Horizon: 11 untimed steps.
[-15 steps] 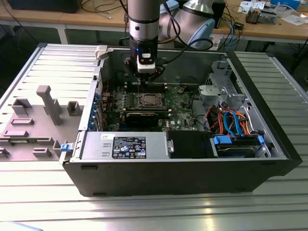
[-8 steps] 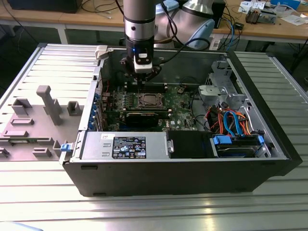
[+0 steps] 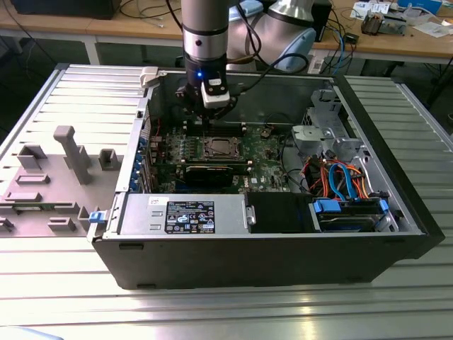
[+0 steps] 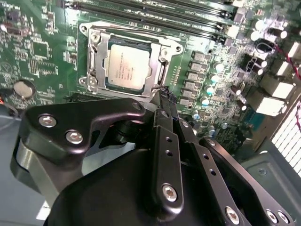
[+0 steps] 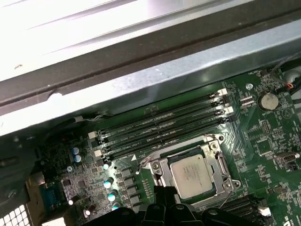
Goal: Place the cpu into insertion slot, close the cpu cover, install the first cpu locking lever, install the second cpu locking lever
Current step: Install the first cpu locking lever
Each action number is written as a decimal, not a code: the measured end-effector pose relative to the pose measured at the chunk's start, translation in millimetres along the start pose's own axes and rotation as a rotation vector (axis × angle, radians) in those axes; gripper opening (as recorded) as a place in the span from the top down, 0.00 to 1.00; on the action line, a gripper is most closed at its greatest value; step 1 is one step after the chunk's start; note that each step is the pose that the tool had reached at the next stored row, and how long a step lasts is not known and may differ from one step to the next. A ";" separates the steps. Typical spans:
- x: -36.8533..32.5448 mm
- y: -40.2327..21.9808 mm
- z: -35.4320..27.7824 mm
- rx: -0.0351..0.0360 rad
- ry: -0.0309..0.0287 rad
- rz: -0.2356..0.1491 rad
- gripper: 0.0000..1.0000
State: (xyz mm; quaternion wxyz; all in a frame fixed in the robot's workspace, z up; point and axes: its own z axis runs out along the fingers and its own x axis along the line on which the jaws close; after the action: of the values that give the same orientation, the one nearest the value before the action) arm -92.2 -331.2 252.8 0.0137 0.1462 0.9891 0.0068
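Going across the exterior view: at its left sits a grey plastic tray of holders, outside the computer case. Around the middle of the frame, upper half, the claw hangs over the green board. In the second wrist view its tips look pressed together on nothing, just beside 1 corner of the socket. The chip already lies flat in there with the cover down around it. We reckon the chip's light, stiff and easily damaged, so hold it by the edges only. The cover looks thin and springy, so push on its frame. Over at the right are orange and blue cables.
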 end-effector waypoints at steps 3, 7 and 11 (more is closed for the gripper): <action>0.1 0.0 1.2 -0.0011 0.0009 -0.048 0.89; 0.0 0.0 1.4 -0.0016 0.0013 -0.069 0.89; 0.1 0.0 1.4 -0.0017 0.0013 -0.073 0.89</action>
State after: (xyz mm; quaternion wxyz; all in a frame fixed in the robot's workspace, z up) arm -92.3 -331.2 251.4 0.0134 0.1102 0.9938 0.0072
